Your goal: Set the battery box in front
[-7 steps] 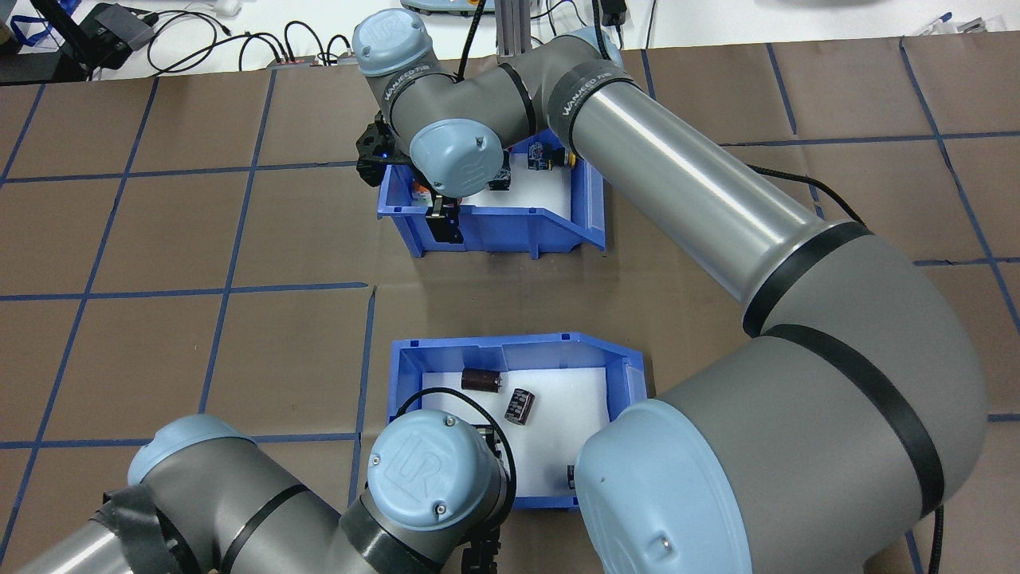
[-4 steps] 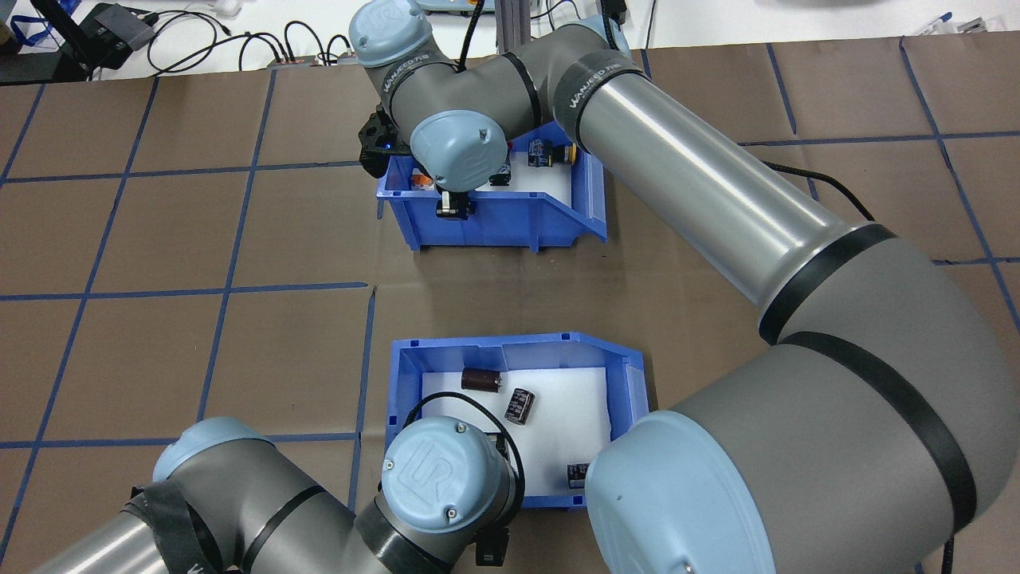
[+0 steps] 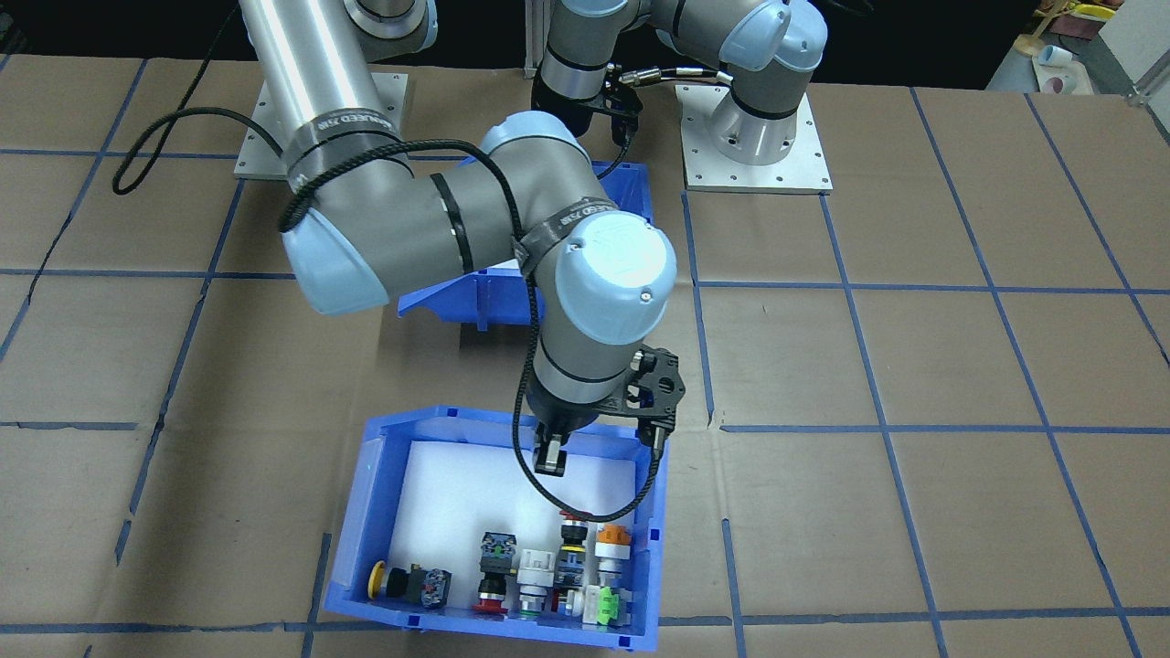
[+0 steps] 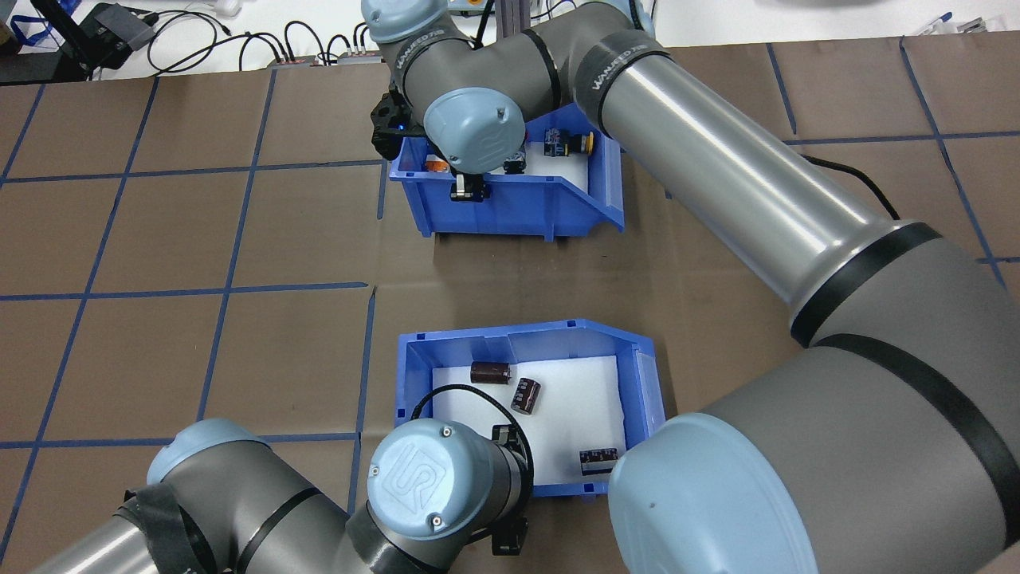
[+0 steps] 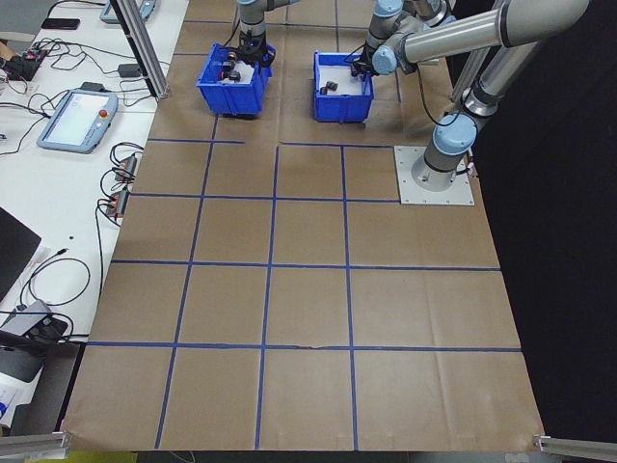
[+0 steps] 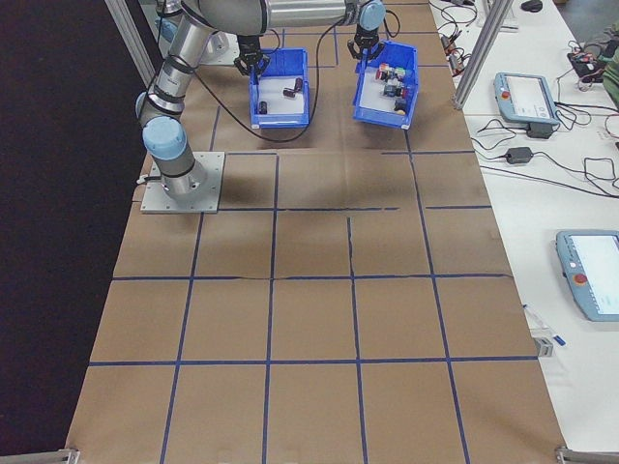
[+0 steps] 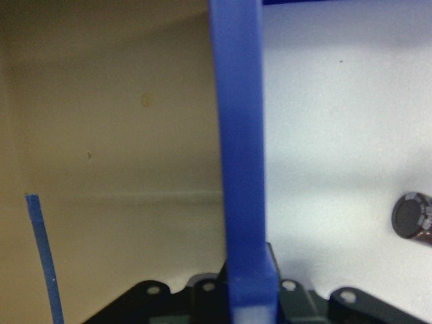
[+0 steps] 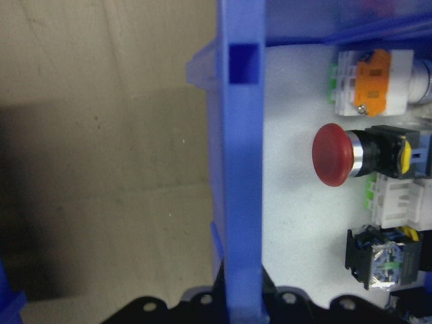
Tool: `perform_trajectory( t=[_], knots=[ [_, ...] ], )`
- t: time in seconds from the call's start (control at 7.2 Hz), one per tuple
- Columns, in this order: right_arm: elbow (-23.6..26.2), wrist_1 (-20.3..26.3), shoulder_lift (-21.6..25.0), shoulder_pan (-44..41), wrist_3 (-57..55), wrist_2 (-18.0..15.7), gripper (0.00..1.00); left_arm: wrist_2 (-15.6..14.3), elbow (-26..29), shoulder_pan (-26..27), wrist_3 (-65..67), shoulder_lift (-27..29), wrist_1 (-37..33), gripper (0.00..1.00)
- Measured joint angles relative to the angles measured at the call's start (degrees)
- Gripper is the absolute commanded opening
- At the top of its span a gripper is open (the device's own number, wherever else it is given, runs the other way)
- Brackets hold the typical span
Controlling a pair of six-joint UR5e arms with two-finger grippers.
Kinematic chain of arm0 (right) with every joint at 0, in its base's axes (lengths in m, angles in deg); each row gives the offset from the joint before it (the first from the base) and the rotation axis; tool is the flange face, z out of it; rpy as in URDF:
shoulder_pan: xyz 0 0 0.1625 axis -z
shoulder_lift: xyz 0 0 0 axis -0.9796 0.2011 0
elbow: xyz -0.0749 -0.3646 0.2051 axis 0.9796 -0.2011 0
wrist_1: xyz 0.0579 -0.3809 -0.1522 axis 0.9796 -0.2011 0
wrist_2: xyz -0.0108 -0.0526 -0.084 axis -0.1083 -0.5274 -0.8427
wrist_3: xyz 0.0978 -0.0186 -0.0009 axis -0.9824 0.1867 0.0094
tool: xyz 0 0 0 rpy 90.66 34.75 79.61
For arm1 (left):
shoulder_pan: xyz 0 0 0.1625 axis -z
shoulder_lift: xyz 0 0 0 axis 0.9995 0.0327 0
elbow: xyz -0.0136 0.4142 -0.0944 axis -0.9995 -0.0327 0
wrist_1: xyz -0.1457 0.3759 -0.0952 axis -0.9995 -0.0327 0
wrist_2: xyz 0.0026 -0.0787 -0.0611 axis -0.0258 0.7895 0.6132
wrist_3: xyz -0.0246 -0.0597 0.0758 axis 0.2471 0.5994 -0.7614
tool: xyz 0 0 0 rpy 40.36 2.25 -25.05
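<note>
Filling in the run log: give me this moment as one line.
left pincer: shut on wall of blue plastic battery box | right pincer: shut on wall of blue push-button bin | push-button bin raised off table

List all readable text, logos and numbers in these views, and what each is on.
"UR": embossed logo on the left arm's light-blue round joint cap.
"UR": the same logo on the right arm's light-blue joint cap.
"WANEED": black strap around the right arm; the characters after it are blurred.
Dark cylindrical parts in the blue plastic battery box: print too small to read.
</note>
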Motion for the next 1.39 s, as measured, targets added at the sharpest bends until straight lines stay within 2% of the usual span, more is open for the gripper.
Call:
perform_trajectory(
  t=[0.28,0.56,0.83,0.97,1.11,1.39],
  knots=[
    [0.2,3.7,3.0,5.4,6.2,-0.4,0.04,-2.0,0.3,-4.2,-7.0,-3.7,-5.3,0.0],
    [0.5,7.3,5.9,11.9,14.6,-0.5,0.04,-2.1,0.9,-15.6,-18.6,-9.0,-14.4,0.0],
    [3.8,8.7,9.2,17.9,22.5,-0.5,0.04,-1.7,4.3,-25.2,-29.0,-9.9,-20.1,0.0],
    [7.0,8.1,11.3,20.6,25.5,-0.3,0.04,-1.6,7.5,-27.7,-31.7,-7.9,-21.5,0.0],
    [10.9,6.7,13.8,23.5,28.5,-0.1,0.04,-1.5,12.7,-29.0,-33.2,-3.2,-22.1,0.0],
    [18.9,1.8,18.8,27.9,34.1,0.1,0.04,-1.4,26.2,-29.2,-33.5,9.8,-22.3,0.0]
  ],
)
